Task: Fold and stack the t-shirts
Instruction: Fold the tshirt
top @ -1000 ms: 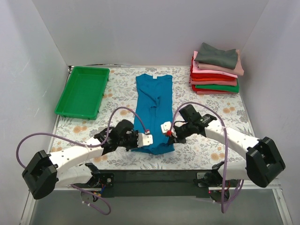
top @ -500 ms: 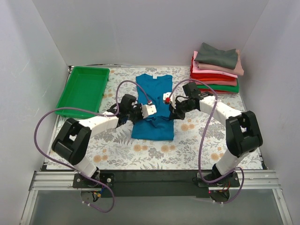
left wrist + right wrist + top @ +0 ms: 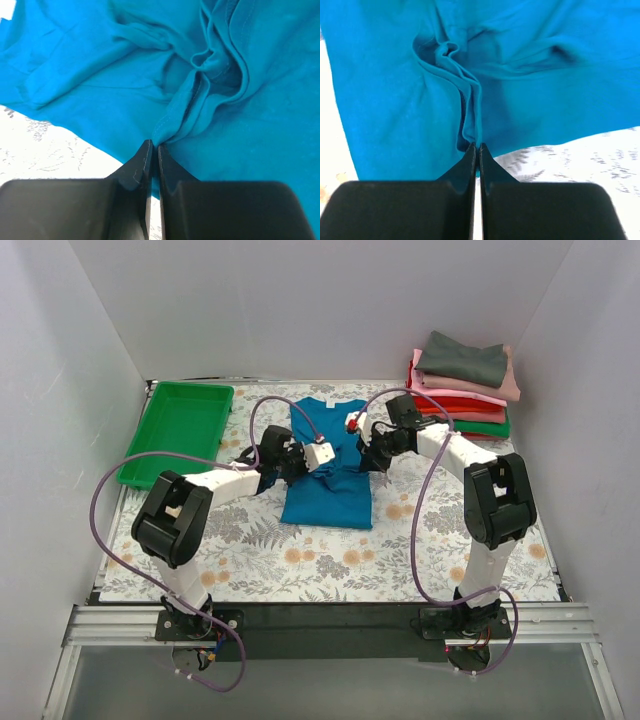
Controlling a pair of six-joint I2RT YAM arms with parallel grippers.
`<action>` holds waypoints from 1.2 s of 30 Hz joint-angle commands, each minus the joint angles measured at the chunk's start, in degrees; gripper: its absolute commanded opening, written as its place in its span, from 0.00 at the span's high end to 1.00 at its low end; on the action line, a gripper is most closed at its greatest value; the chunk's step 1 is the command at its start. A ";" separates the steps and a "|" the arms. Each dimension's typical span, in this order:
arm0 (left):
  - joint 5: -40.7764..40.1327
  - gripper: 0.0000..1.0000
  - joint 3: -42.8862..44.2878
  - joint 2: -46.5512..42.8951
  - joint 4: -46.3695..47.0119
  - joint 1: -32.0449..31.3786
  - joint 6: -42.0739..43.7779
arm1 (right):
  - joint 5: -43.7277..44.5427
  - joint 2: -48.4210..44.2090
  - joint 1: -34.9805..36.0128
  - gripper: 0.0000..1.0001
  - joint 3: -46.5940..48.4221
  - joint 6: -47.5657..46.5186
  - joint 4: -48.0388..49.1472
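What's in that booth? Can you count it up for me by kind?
teal t-shirt: 1
stack of folded t-shirts: 1
green tray: 1
robot arms: 2, left arm and right arm
Total: 5

Items counted: one teal t-shirt (image 3: 326, 502), one stack of folded t-shirts (image 3: 462, 380) (number indistinct), one green tray (image 3: 178, 436), and two grippers: left gripper (image 3: 152, 149), right gripper (image 3: 476, 149).

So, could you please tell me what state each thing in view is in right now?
teal t-shirt: half folded, near end doubled back toward the collar, bunched at the grippers.
left gripper: shut on a teal t-shirt edge.
right gripper: shut on a teal t-shirt edge.
stack of folded t-shirts: piled at the far right, grey on top.
green tray: lying flat at the far left, not gripped.
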 commanded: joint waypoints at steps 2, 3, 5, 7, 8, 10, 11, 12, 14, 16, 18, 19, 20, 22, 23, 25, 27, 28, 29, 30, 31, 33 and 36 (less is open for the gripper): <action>-1.41 1.00 3.79 1.33 3.77 1.31 -1.28 | 1.89 2.55 -0.56 0.99 5.38 3.61 1.69; -1.76 1.00 4.23 1.69 3.95 1.39 -1.64 | 2.33 2.99 -0.64 0.99 6.00 4.22 1.78; -2.02 1.00 5.37 2.39 4.21 1.66 -2.16 | 2.42 4.22 -0.73 0.99 7.14 4.75 1.78; -2.11 1.00 6.07 3.53 4.21 2.01 -2.60 | 2.86 5.18 -0.73 0.99 8.02 5.28 1.60; -2.03 1.00 6.69 3.97 4.12 2.10 -2.61 | 3.12 5.45 -0.73 0.99 8.29 5.46 1.78; -1.94 1.00 7.04 4.85 4.12 2.27 -2.78 | 4.26 6.24 -0.73 0.99 8.81 5.89 1.86; -2.63 1.00 7.31 5.12 4.47 2.19 -2.87 | 4.70 6.51 -0.73 0.99 8.99 6.16 1.95; -3.08 1.00 7.57 5.56 4.74 2.27 -3.22 | 5.57 6.68 -0.82 0.99 9.25 6.42 2.21; -4.65 0.95 8.10 5.91 5.53 2.27 -5.31 | 7.41 7.21 -0.82 0.97 9.78 7.82 2.65; -6.67 0.50 9.06 5.74 6.14 2.27 -9.08 | 9.79 7.47 -0.82 0.67 10.48 10.98 4.06; -12.27 0.14 10.46 4.86 6.94 2.27 -11.73 | 12.07 6.95 -0.91 0.48 11.80 13.19 3.97; -14.31 0.13 11.08 3.12 6.85 2.27 -13.23 | 13.04 5.30 -0.99 0.43 11.54 13.89 5.02; -16.07 0.13 11.52 1.79 6.24 2.27 -15.76 | 13.84 4.32 -1.08 0.35 11.19 14.59 5.46; -17.14 0.13 12.31 -1.80 3.26 2.27 -17.80 | 14.37 0.47 -1.61 0.31 9.26 14.08 6.08; -15.32 0.13 12.06 -6.09 -1.02 2.27 -18.68 | 13.59 -1.12 -1.78 0.29 8.21 13.20 6.08; -4.75 0.14 7.34 -11.38 -5.96 2.27 -16.59 | 2.65 -6.39 -2.84 0.28 2.86 6.72 3.47; 3.56 0.19 0.58 -19.81 -12.13 2.10 -7.74 | -13.18 -9.91 -3.02 0.28 -3.97 -13.73 -3.55; 9.86 0.19 -7.90 -22.54 -12.83 2.01 -4.40 | -16.18 -13.49 -2.23 0.28 -7.41 -20.14 -7.24; 11.58 0.20 -11.90 -25.78 -13.27 1.66 0.60 | -17.52 -15.53 -1.62 0.27 -10.84 -24.38 -8.32; 12.90 0.21 -15.42 -30.69 -12.93 1.31 6.39 | -16.05 -17.55 -0.65 0.24 -14.00 -27.99 -7.20; 13.35 0.21 -18.85 -32.57 -12.32 1.05 7.75 | -13.78 -20.44 2.05 0.23 -19.86 -29.16 -5.01; 13.79 0.22 -23.97 -34.16 -9.51 0.34 9.07 | -5.11 -22.05 5.14 0.22 -23.77 -26.02 3.51; 13.97 0.25 -24.51 -32.33 -8.27 -0.36 9.43 | 1.86 -22.58 8.75 0.23 -27.04 -20.13 11.07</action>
